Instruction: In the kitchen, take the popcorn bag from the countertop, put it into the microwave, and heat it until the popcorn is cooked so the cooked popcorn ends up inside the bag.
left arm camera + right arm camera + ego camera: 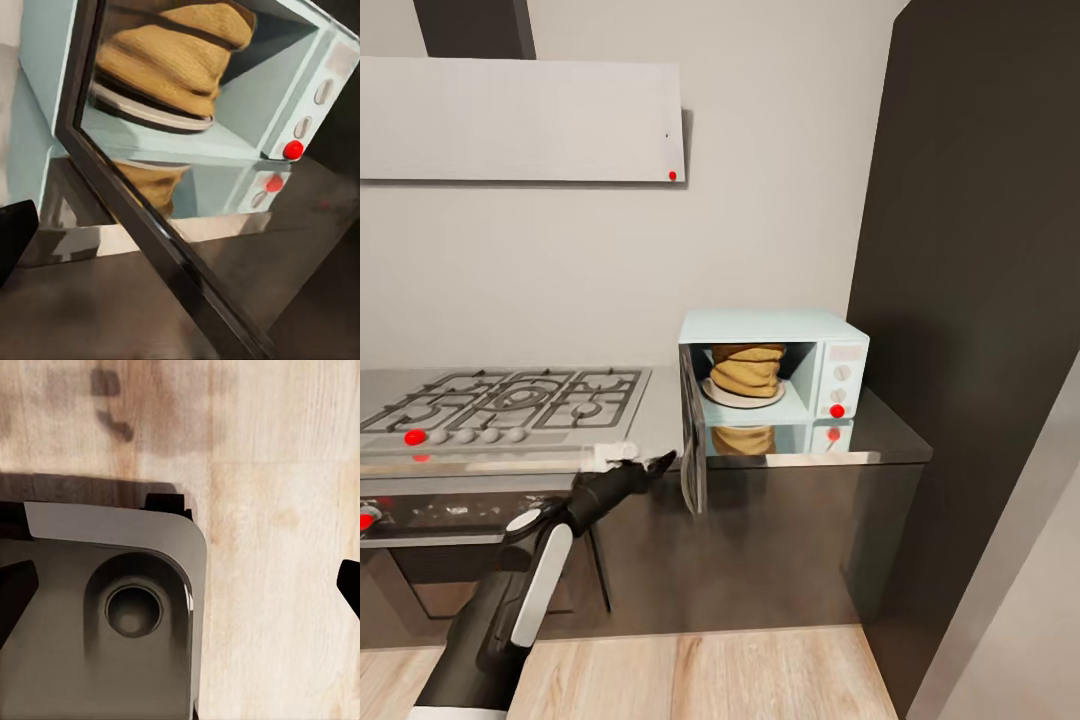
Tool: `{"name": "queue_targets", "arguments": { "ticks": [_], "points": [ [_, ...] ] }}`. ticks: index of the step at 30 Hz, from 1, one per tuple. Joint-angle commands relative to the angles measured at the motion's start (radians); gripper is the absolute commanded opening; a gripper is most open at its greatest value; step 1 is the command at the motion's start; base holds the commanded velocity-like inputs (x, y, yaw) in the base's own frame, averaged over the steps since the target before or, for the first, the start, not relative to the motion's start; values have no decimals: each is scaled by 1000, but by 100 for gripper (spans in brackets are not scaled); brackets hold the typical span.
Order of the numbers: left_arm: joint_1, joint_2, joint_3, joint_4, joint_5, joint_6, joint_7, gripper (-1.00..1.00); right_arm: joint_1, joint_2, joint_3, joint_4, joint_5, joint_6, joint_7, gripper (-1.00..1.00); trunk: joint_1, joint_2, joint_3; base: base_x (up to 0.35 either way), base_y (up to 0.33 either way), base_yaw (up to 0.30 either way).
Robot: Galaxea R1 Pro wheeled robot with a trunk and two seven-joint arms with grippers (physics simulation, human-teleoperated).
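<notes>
Head view: small tan paper popcorn bag (746,369) sitting on a white plate inside the pale blue microwave (830,331) on the shiny grey countertop (880,430), door (693,440) swung open, black left gripper (656,463) just beside its edge, can't tell if spread or closed. Left wrist view: same bag (176,60) behind the door frame. Right wrist view: wooden floor (285,510) and grey robot base (97,607), right gripper's dark fingertips (349,581) wide apart.

Can't tell if the left gripper (656,462) is open, fingers too dark and tiny beside the microwave (773,375) door. Bag (746,370) top tucked behind the microwave's upper frame, cut off in the wrist shot too. Right fingers (349,582) clipped at the edge.
</notes>
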Motion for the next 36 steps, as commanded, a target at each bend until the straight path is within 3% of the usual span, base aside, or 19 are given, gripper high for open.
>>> {"name": "queue_targets", "arguments": {
  "ticks": [1, 4, 9, 18, 24, 36],
  "points": [
    [-1, 8, -8, 0, 8, 8, -25, 100, -1, 0, -7, 3, 10, -6, 2, 100, 0, -1, -1, 0, 0, 0],
    [0, 20, -19, 3, 7, 7, -77, 100, -1, -1, -7, 3, 10, -6, 2, 100, 0, -1, -1, 0, 0, 0],
    [0, 22, -24, 4, 7, 6, -96, 100, -1, -1, -7, 3, 9, -6, 2, 100, 0, -1, -1, 0, 0, 0],
    [0, 19, -26, 5, 7, 3, -100, 100, -1, 3, -9, 3, 5, -9, 2, 100, 0, -1, 5, 0, 0, -149],
    [-1, 18, -53, 7, 6, -53, -99, 100, -1, 2, -9, 3, 5, -9, 2, 100, 0, -1, 10, 0, 0, -204],
    [-1, 16, -56, 12, 7, -57, -98, 100, -1, -3, -11, 4, -2, -32, 2, 100, 0, -1, 19, 0, 0, -208]
  ]
}}
